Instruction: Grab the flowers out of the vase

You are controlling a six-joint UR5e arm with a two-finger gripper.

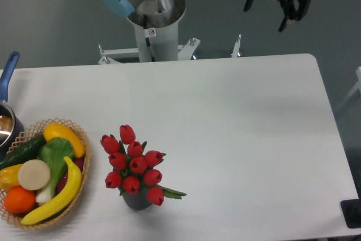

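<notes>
The flowers (133,165), a bunch of red tulip buds with green leaves, stand upright in the vase (137,201), a small dark grey pot near the table's front edge, left of centre. Most of the vase is hidden beneath the blooms. My gripper (265,15) hangs high at the top right, beyond the table's far edge and far from the flowers. Its two dark fingers are spread apart with nothing between them.
A woven basket (79,190) of fruit and vegetables sits at the front left, close to the vase. A pot with a blue handle (8,71) is at the left edge. The arm's base column (155,32) rises behind the table's far edge.
</notes>
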